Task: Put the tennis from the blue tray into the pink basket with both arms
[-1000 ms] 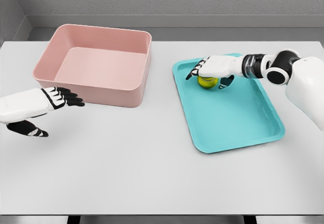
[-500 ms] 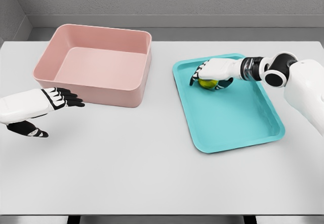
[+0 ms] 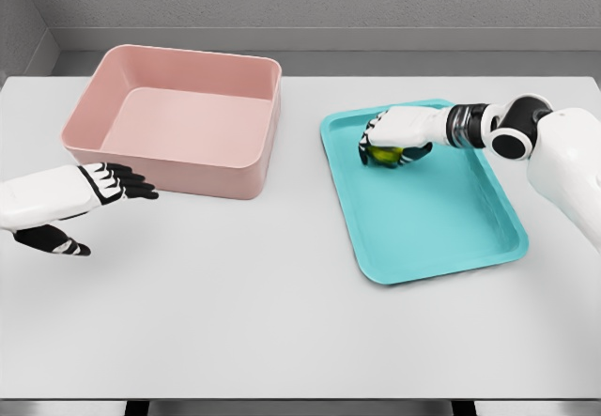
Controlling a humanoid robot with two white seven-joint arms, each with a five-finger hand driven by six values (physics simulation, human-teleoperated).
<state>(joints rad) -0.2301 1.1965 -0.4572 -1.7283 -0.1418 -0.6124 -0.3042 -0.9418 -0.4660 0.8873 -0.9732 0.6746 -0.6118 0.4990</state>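
L hand [image 3: 89, 191] at far left edge of the table [image 3: 282, 322], palm flat, fingers stretched out and apart, holding nothing; pink basket [image 3: 178, 115] sits just beyond its fingertips, up and to the R, not touching. Well across to the R, blue tray [image 3: 441, 219] lies under the R hand [image 3: 394, 136], whose arm comes in from the R edge. R hand is curled down over the tennis ball [image 3: 383, 155], fingers wrapped on it at the tray's far-L corner area, ball mostly hidden, only a yellow-green bit shows below the palm.
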